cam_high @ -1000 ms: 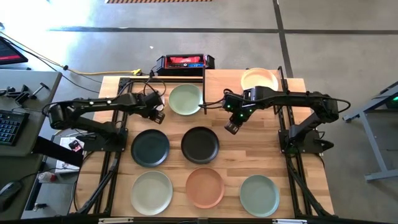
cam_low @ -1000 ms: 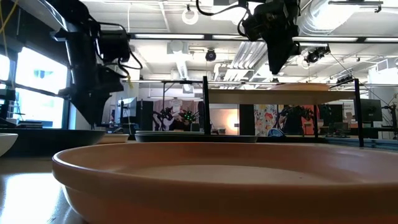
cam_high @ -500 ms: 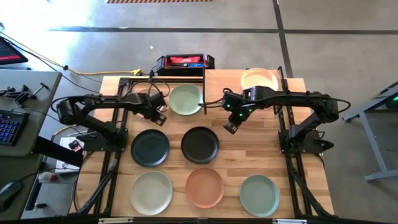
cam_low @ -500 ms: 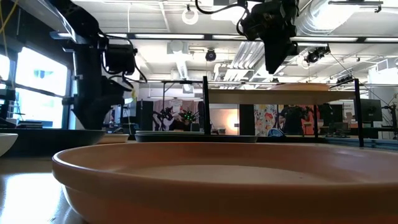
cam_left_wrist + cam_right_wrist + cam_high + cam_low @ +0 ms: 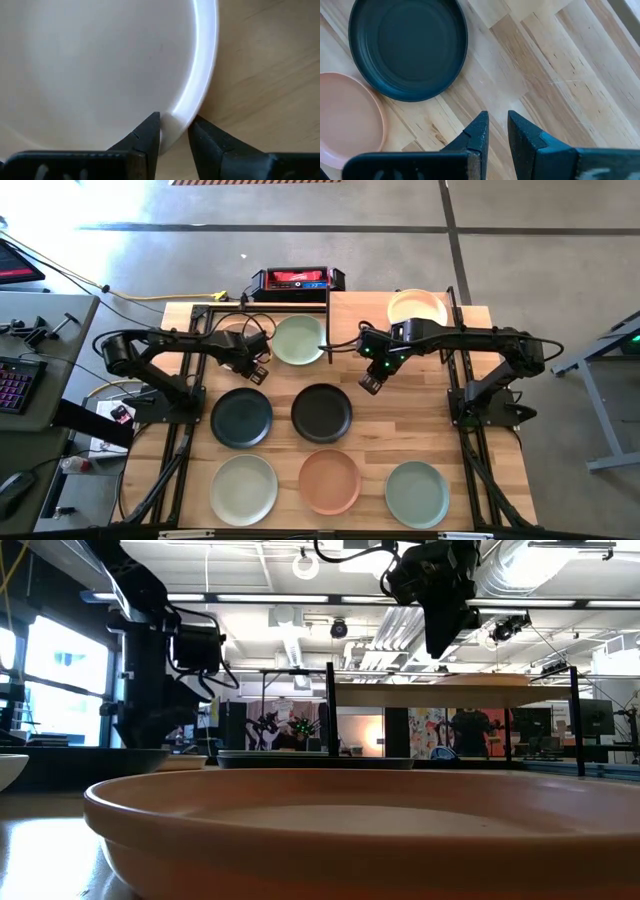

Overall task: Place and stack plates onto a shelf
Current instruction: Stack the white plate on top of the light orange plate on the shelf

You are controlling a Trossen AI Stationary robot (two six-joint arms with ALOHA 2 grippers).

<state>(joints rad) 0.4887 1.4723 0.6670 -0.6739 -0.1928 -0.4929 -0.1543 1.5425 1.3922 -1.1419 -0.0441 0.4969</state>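
My left gripper straddles the smooth rounded rim of a pale matte plate, one dark finger on each side; I can't tell if it's pinching yet. That plate lies on the wood-grain tabletop beside the sage plate. The right gripper hangs nearly closed, empty, near the black plate. A peach plate sits on the light-wood shelf.

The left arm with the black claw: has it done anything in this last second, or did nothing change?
The left gripper lowered toward the table and now straddles the rim of a pale round matte plate, its fingers narrowing. The right gripper and the other plates stayed put.
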